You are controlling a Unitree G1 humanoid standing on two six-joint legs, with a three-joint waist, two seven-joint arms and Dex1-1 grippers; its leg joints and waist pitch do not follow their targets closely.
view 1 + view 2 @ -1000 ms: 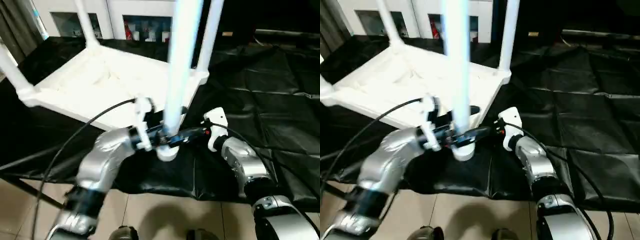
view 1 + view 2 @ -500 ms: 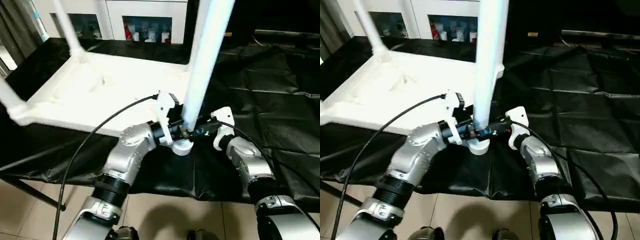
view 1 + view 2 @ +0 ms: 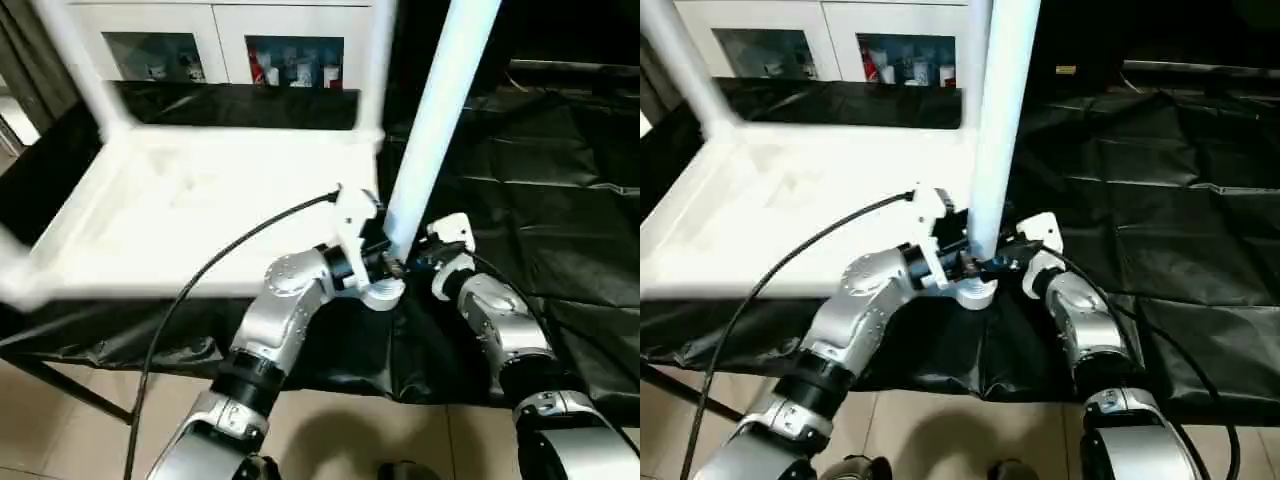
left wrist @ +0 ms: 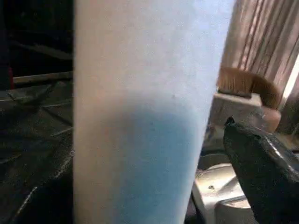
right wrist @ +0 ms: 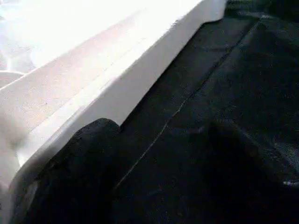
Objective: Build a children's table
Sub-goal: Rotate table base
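I have the left end effector around the last leg (image 3: 432, 120); it already stands in the table (image 3: 200, 215) corner socket.

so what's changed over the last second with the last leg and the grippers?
The last leg, with only the left gripper around it near its lower end, has swung: it stood about upright, now its top leans toward the robot's right. Its lower end has stayed in the near right corner of the upturned table top, which turned and shifted with it. Camera barely moved. Already seated; the left gripper stays around it.
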